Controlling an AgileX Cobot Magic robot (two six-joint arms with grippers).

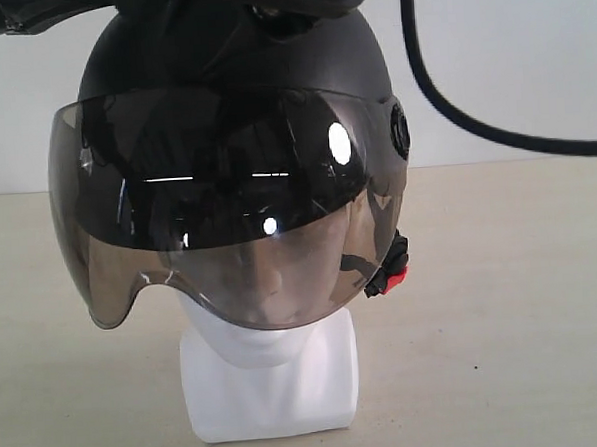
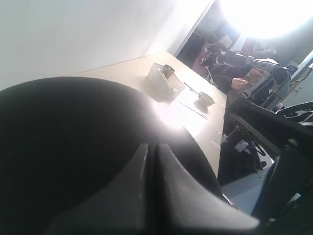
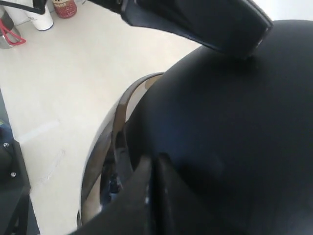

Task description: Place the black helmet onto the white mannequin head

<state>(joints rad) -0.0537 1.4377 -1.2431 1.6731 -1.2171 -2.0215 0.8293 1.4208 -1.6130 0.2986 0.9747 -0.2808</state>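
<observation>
And the black helmet (image 1: pixel 230 57) sits on the white mannequin head (image 1: pixel 271 375), centre frame. Both pinched closed on nothing, left hand (image 2: pixel 149 147) and right hand (image 3: pixel 152 158) rest on its crown (press evenly, or the base tips).

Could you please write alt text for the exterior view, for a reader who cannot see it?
The black helmet sits on the white mannequin head, its smoky visor lowered over the face, which shows faintly through it. A red buckle clip hangs at the helmet's side, right of the view. The head stands on a pale table before a white wall.
</observation>
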